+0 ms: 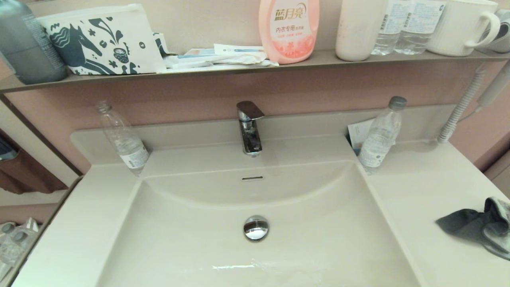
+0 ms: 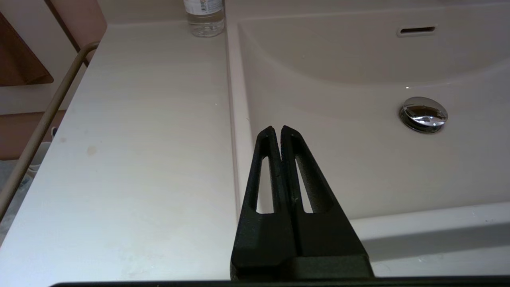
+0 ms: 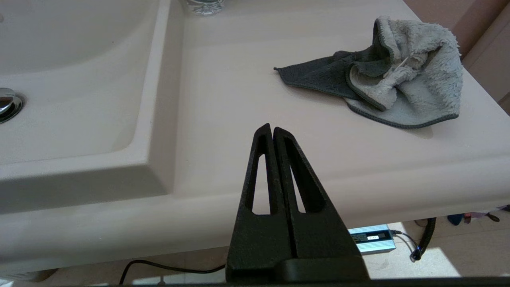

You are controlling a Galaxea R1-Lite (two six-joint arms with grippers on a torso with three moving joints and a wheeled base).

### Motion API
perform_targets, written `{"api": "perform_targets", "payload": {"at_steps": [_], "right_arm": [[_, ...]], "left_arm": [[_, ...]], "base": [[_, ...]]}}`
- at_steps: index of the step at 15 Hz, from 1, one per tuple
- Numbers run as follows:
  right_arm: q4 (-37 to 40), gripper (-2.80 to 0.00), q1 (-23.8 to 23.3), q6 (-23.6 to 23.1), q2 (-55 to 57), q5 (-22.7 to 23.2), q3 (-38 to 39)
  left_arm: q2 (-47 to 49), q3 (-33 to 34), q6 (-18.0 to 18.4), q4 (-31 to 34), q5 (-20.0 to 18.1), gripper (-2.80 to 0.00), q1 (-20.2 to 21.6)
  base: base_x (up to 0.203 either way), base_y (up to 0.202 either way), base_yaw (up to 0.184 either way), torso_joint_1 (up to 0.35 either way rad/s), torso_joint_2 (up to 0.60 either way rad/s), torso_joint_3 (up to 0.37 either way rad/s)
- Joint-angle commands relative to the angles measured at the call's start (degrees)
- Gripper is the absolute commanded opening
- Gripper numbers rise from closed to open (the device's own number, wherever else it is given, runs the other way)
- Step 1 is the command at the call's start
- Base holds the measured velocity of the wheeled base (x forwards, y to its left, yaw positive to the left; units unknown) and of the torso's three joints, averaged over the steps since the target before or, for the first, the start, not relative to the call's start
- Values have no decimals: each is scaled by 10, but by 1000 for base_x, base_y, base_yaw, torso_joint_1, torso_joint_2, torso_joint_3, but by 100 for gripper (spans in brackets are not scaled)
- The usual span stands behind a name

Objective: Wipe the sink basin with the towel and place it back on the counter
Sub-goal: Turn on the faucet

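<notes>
The off-white sink basin (image 1: 191, 239) fills the middle of the head view, with its chrome drain plug (image 1: 256, 228) and overflow slot (image 1: 252, 178). The towel (image 1: 476, 228) lies crumpled on the counter (image 1: 418, 191) at the right, dark grey with a pale fluffy face showing; the towel (image 3: 382, 83) also shows in the right wrist view. My right gripper (image 3: 272, 128) is shut and empty, hovering over the counter's front edge, well short of the towel. My left gripper (image 2: 277, 128) is shut and empty above the basin's left rim. Neither arm shows in the head view.
A chrome faucet (image 1: 250, 127) stands behind the basin. Clear plastic bottles stand at the back left (image 1: 123, 139) and back right (image 1: 380, 135). A wall shelf (image 1: 239, 67) carries a horse-print pouch (image 1: 99, 40), a pink bottle (image 1: 289, 30) and a mug (image 1: 462, 26).
</notes>
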Motion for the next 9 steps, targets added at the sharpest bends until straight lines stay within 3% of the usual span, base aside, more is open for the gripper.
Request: {"api": "perform_targets", "payload": {"at_steps": [1, 3, 5, 9], "right_arm": [[0, -280, 0, 0, 0, 0, 0], [0, -280, 0, 0, 0, 0, 0], [0, -280, 0, 0, 1, 0, 0], [0, -280, 0, 0, 1, 0, 0]], "left_arm": [[1, 0, 2, -1, 0, -280, 0], [1, -13, 1, -7, -1, -280, 0], [28, -73, -4, 3, -5, -280, 1], [157, -155, -2, 3, -37, -280, 1]], "base": [[0, 0, 0, 0, 0, 0], [0, 0, 0, 0, 0, 0], [0, 0, 0, 0, 0, 0], [0, 0, 0, 0, 0, 0]]}}
